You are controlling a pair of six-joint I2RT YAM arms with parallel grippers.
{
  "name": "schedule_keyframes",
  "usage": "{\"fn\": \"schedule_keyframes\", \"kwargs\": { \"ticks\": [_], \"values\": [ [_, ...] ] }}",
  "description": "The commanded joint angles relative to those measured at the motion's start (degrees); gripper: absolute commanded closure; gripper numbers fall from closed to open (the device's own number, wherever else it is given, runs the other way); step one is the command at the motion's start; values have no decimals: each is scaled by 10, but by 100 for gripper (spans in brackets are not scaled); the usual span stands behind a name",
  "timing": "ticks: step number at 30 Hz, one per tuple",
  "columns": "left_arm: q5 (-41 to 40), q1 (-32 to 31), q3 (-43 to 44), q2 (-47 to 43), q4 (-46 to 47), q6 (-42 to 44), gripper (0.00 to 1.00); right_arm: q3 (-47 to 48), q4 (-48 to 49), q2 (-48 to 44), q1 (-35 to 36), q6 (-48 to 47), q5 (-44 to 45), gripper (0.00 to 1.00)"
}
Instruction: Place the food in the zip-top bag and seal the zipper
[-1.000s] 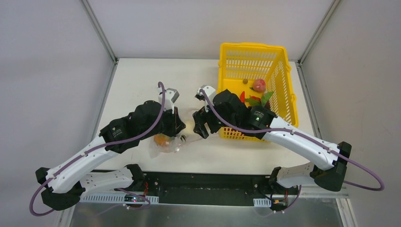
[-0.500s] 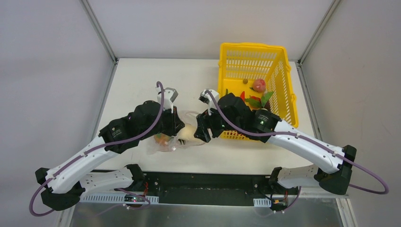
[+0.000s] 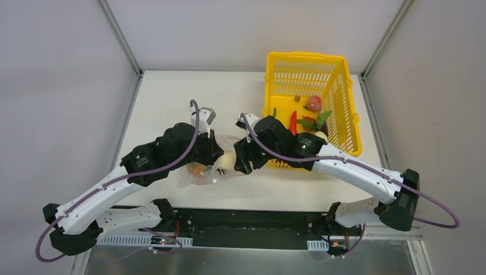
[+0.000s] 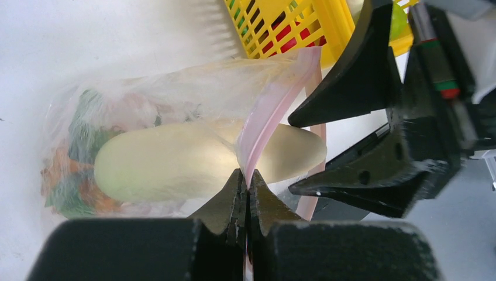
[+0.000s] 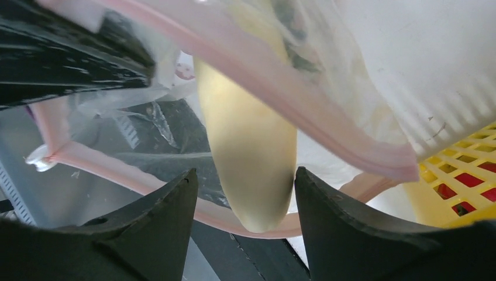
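At the bag's mouth, the left fingers [image 4: 237,196] are pressed together on the zipper [image 4: 266,120]. They pinch the pink strip so that the zip-top bag [image 4: 175,93] gapes toward the other arm. The right fingers [image 5: 339,222] stand apart, one on each side of the white radish [image 4: 175,164], with a thin gap on both sides (I read that as no grip). The radish lies half in: its body is under the clear film, and its rounded tip pokes out past the pink strip, between the right fingers. Deeper in the bag sit green and orange pieces [image 4: 70,175]. The bag rests on the bench [image 3: 172,97], just beside the yellow basket [image 3: 306,55], which holds a red pepper [image 3: 293,121] and a pinkish round fruit [image 3: 313,103].

As I judge it, the step in hand is seating the radish fully inside. To do it well I would hold the left pinch firm and the mouth lifted. I would then push the tip along the radish's own length rather than across it, and keep the right fingers off the far lip of the strip so it does not fold under. The push ends once the tip is past the zipper.

No lettering or brand is legible anywhere; the only print I can make out is a faint pink dot on the film.
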Motion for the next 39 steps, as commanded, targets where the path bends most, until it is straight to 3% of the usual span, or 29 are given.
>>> {"fn": "schedule_keyframes", "kwargs": {
  "ticks": [1, 5, 14, 21, 26, 29, 34, 39],
  "values": [
    [-16, 2, -4, -12, 19, -8, 100, -15, 19, 4, -5, -1, -24, 38],
    [-21, 2, -6, -13, 20, -8, 100, -31, 34, -2, -6, -1, -63, 46],
    [-14, 2, -7, -11, 23, -10, 100, -56, 99, -24, -6, 31, -67, 84],
    [10, 2, -8, 0, 37, -20, 100, -64, 197, -24, -6, 70, -41, 84],
    [34, 2, -14, 3, 65, -35, 100, -8, 150, 26, -6, 63, -5, 83],
    [39, 2, -15, 1, 75, -40, 100, -14, 173, 34, -5, 48, -3, 83],
    [26, 2, -16, -10, 69, -39, 100, -21, 184, 32, -5, 47, 56, 84],
    [23, 1, -14, -13, 67, -39, 100, -57, 234, 14, -1, 101, 210, 83]
  ]
}}
